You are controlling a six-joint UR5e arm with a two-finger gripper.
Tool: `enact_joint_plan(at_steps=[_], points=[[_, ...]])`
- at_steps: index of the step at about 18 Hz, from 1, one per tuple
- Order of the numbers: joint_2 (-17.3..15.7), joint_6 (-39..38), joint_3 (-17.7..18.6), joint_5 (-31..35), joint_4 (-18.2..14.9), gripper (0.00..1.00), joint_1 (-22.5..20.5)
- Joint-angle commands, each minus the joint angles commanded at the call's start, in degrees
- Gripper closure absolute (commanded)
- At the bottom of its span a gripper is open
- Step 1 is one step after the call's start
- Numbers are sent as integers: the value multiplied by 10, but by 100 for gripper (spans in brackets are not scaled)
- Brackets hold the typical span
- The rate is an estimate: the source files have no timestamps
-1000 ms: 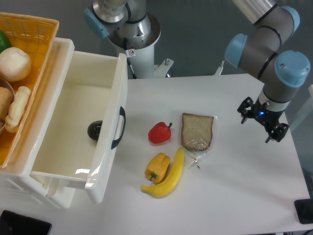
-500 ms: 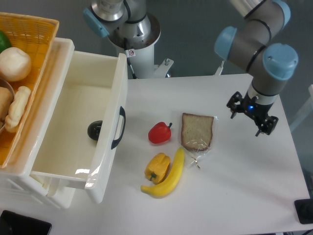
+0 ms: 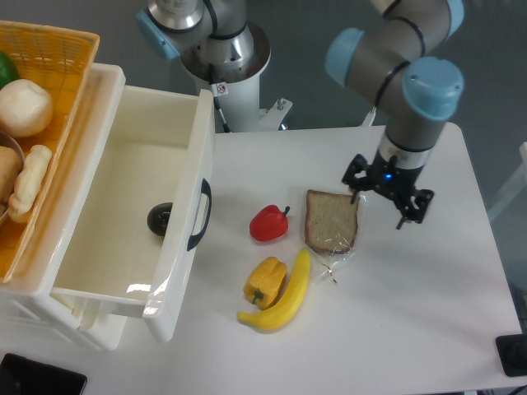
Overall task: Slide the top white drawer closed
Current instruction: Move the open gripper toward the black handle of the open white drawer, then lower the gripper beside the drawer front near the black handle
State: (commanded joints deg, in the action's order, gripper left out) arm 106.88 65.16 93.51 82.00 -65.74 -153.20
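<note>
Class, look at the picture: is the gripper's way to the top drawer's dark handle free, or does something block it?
Probably free. The gripper hangs above the bagged bread slice, and the handle faces the open table. Only the red pepper lies between them, low enough to pass over.

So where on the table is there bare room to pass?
Bare tabletop right of and below the bread slice and banana. Crowded from the red pepper and yellow pepper towards the top white drawer.

Basket [image 3: 49, 49] cut off (left edge), dark object [image 3: 159, 219] half-hidden.
</note>
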Motion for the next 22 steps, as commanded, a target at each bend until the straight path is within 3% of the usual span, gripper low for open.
enact_joint_plan(at_steps=[2, 3, 6, 9, 13, 17, 22], points=[[0, -100, 7, -12, -4, 43, 18], [0, -112, 9, -11, -4, 59, 26], [-2, -141, 9, -23, -5, 80, 51], [-3, -169, 9, -80, -16, 100, 60], [-19, -194, 9, -134, -71, 100, 70], [-18, -195, 7, -216, -106, 100, 71], [-18, -198, 5, -242, -126, 100, 72]])
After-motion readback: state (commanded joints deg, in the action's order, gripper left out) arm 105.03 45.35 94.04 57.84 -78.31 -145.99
